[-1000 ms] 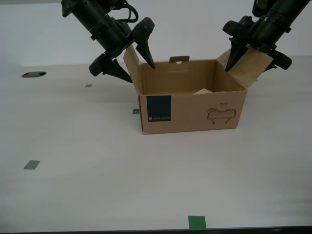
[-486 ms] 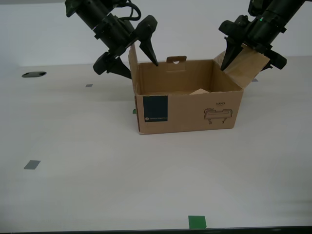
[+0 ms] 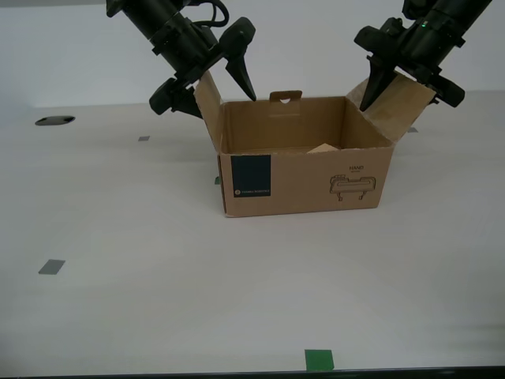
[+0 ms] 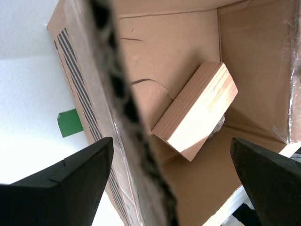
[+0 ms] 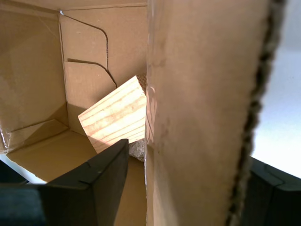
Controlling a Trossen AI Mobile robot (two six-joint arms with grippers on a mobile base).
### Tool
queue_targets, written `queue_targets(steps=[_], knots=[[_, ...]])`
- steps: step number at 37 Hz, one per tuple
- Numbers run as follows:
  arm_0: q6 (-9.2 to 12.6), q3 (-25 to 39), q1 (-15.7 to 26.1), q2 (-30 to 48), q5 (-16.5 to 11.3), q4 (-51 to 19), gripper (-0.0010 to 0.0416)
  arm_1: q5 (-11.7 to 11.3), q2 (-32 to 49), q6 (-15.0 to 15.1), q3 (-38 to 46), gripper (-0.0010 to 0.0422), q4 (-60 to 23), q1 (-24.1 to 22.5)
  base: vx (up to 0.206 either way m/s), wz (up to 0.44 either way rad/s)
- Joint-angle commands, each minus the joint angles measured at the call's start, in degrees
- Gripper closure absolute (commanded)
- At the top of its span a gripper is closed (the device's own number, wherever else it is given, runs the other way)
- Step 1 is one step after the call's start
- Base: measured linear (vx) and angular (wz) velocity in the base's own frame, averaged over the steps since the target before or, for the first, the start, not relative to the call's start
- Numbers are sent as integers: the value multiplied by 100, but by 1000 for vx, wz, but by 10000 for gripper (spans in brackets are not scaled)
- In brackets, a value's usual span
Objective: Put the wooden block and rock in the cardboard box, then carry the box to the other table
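Brown cardboard box [image 3: 304,178] sits on the white cloth worktop [image 3: 158,300], flaps up. Inside it the wooden block [image 4: 197,110] leans tilted in a corner, with the rock [image 5: 136,149] tucked under its lower edge. My second pincer [image 3: 223,106] is spread wide, straddling the flap at the exterior view's left, beside a bit of green tape [image 4: 69,122]. My first pincer [image 3: 412,99], also released, straddles the opposite flap.

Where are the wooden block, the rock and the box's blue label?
wooden block [image 4: 197,110], second wrist view, its broad face.
rock [image 5: 137,149], first wrist view, the bit showing under the block.
blue label [image 3: 252,175], exterior view, its middle.
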Motion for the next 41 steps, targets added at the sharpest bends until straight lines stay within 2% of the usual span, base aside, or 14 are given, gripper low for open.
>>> queue_targets(steps=[1, 6, 15, 29, 32, 35, 37, 41], knots=[[2, 2, 4, -2, -24, -11, 194, -26, -2, -66, 2, 95, -26, -4, 0, 0], [4, 2, 9, -2, -24, -11, 232, -101, -2, -76, 2, 144, -37, -4, 0, 0], [4, 2, 13, -2, -24, 11, 287, -116, -2, -72, 2, 257, -22, -4, 0, 0], [9, 2, 39, -2, -24, 20, 291, -116, 0, -66, 2, 418, 105, -4, 0, 0], [17, 2, 42, -2, -24, 13, 292, -195, 0, -57, 2, 407, 111, -4, 0, 0], [48, 2, 46, -2, -24, -2, 309, -304, 0, -4, 2, 416, 107, -4, 0, 0], [66, 2, 48, -2, -24, -2, 334, -361, 0, -4, 2, 411, 107, -4, 0, 0], [103, 2, 50, -2, -24, 15, 414, -398, 0, -4, 2, 413, 103, -4, 0, 0]])
